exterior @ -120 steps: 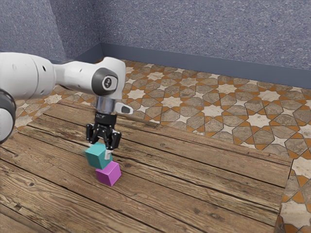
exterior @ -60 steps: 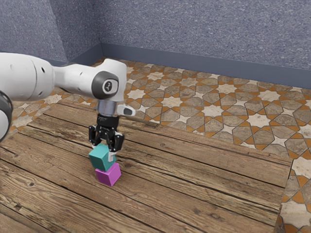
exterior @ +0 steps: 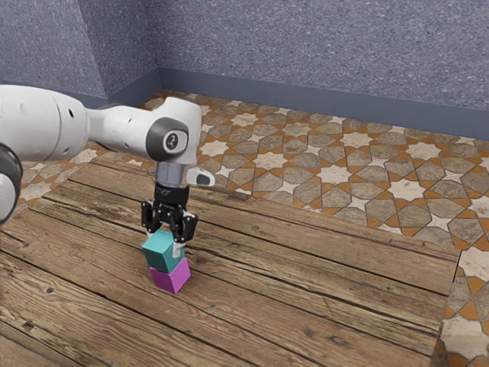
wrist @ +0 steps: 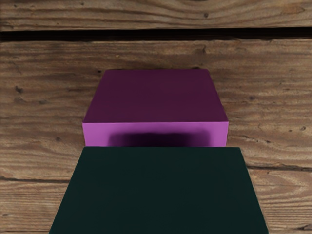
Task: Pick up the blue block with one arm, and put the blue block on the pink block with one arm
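Note:
The blue block (exterior: 158, 251), teal in colour, is held between the fingers of my black gripper (exterior: 165, 235), which is shut on its upper part. Its underside is just above the top of the pink block (exterior: 173, 276), and it is shifted a little toward the exterior view's left of that block. The pink block rests on the wooden table (exterior: 306, 290). In the wrist view the blue block (wrist: 158, 190) is dark and just under my hand, with the pink block (wrist: 155, 105) partly covered beyond it and a shadow on its near face.
The plank table top (exterior: 92, 313) spreads around the two blocks. A patterned tile floor (exterior: 344, 168) lies beyond the table's far edge, and grey walls (exterior: 321, 46) stand behind it.
My gripper has carried the blue block toward the exterior view's right and down, from beside the pink block's upper edge to just above its top.

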